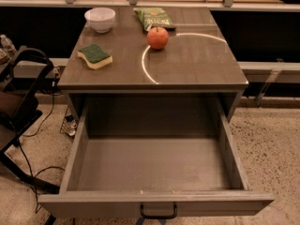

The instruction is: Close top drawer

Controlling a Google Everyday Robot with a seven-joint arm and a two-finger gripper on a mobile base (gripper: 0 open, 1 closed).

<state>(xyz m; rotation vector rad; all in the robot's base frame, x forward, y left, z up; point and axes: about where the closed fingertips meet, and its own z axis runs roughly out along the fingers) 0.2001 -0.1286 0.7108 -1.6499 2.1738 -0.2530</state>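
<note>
The top drawer [154, 165] is pulled fully out of the grey cabinet toward me. Its deep grey box interior is empty. Its flat front panel [154, 204] runs along the bottom of the camera view, with a small black loop handle [158, 212] at its centre. The gripper is not in view, and no part of the arm shows. The drawers below are hidden under the open one.
On the cabinet top [187, 64] sit a white bowl [100, 18], a green-and-yellow sponge [95, 56], a red apple [158, 37] and a green snack bag [152, 18]. A black chair frame with cables [21, 121] stands at the left. Speckled floor [272, 149] lies to the right.
</note>
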